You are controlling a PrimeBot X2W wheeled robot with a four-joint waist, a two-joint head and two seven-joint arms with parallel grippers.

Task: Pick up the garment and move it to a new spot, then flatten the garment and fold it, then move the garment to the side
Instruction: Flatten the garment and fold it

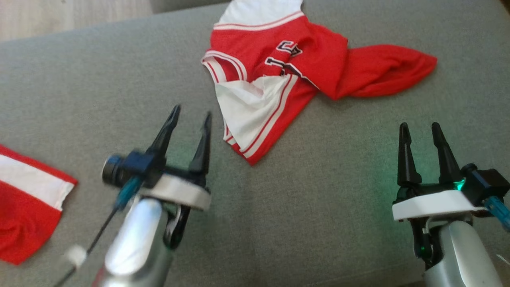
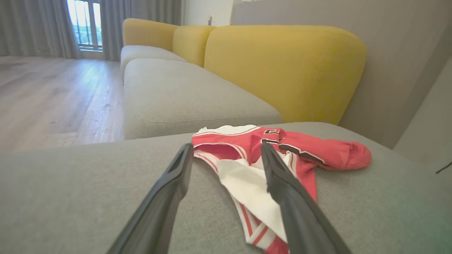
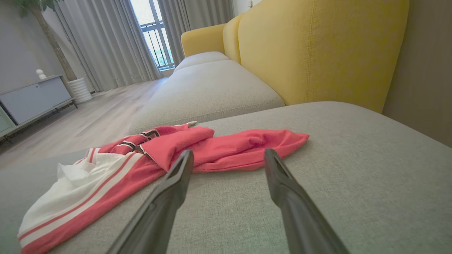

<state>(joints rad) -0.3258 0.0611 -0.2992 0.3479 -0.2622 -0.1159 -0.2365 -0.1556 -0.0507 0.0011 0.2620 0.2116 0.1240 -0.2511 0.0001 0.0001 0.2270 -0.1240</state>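
Two grippers, both spread open and empty. Left gripper [image 1: 192,111]: hangs over the grey seat cushion [image 1: 326,207] at the lower left-centre of the head view. Its dark fingers slant toward the near white-and-red edge of the garment [image 1: 255,52], with the tips close to that edge. Whether they touch the cloth cannot be told. In the left wrist view the garment lies ahead, partly behind the finger on that view's right. Right gripper [image 1: 419,125]: sits at the lower right of the head view, fingers pointing straight up that view, over bare cushion and apart from the garment. In the right wrist view the long red part of the cloth lies just past its fingertips. Garment: one red jersey with white panels, red-and-white striped trim and dark lettering half hidden in the folds. It lies crumpled on the cushion at the upper centre of the head view. One red part stretches out toward the robot's right, and a white part reaches the far edge of the cushion. Second cloth [image 1: 28,207]: red with a white band, on the same cushion at the left edge of the head view, well apart from the garment. Surroundings: yellow backrest [image 2: 282,70], a further grey seat [image 2: 183,91], wooden floor [image 2: 53,98], grey curtains [image 3: 106,38], a window [image 3: 152,31] and a low cabinet [image 3: 31,98].
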